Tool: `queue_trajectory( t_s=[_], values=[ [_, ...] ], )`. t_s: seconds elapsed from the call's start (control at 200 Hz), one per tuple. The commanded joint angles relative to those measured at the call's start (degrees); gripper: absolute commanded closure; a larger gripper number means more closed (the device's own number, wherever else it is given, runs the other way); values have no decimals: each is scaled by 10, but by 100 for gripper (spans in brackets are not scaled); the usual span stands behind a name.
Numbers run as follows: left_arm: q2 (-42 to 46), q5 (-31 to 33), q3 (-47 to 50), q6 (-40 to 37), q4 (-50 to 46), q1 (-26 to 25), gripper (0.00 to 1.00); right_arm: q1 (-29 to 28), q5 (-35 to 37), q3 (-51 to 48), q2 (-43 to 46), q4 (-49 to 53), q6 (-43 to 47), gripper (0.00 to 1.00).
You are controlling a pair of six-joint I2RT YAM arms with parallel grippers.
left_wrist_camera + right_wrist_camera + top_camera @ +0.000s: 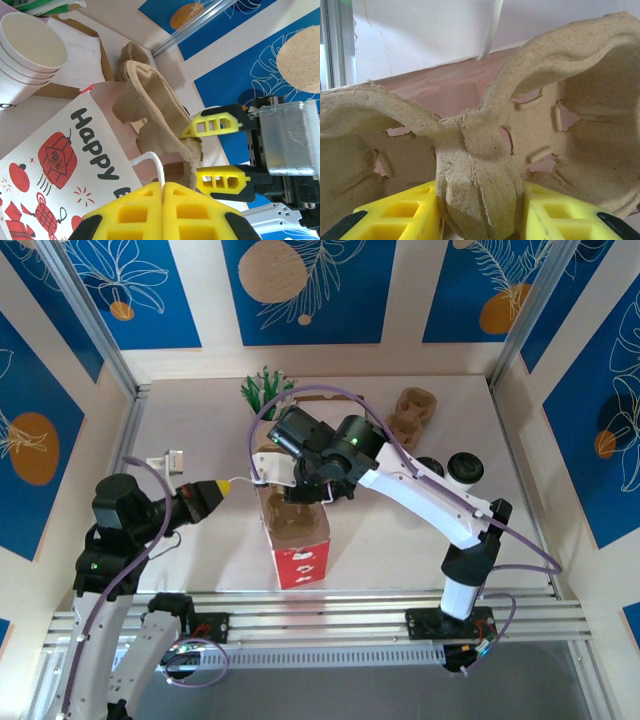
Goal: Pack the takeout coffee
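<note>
Left end effector (162,187), fully closed, pinches white cord (156,162) of red-and-white paper bag (75,150); right end effector (480,192) clamps brown cardboard carrier (570,75). Black-lidded white paper cups (464,468) look light, crushable: grip mid-wall.

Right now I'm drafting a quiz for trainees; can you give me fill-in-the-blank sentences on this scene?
The right gripper clamps the brown carrier between ____ fingers.
The left gripper is shut on the bag's white string ____.
The bag's print begins with the word ____.
Missing: yellow, handle, Happy.
</note>
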State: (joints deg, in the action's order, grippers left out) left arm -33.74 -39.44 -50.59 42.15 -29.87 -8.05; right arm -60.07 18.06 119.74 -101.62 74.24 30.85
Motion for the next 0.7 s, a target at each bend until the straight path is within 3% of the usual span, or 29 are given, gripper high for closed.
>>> queue_trajectory(
  t_s=[0.0, 0.695],
  values=[
    [-3, -11, -21, -19, -12, -6, 100, 2, -10, -4, -4, 4, 8, 60],
    [-3, 3, -27, -46, -33, -7, 100, -26, -6, -33, -16, 41, -9, 61]
  ],
)
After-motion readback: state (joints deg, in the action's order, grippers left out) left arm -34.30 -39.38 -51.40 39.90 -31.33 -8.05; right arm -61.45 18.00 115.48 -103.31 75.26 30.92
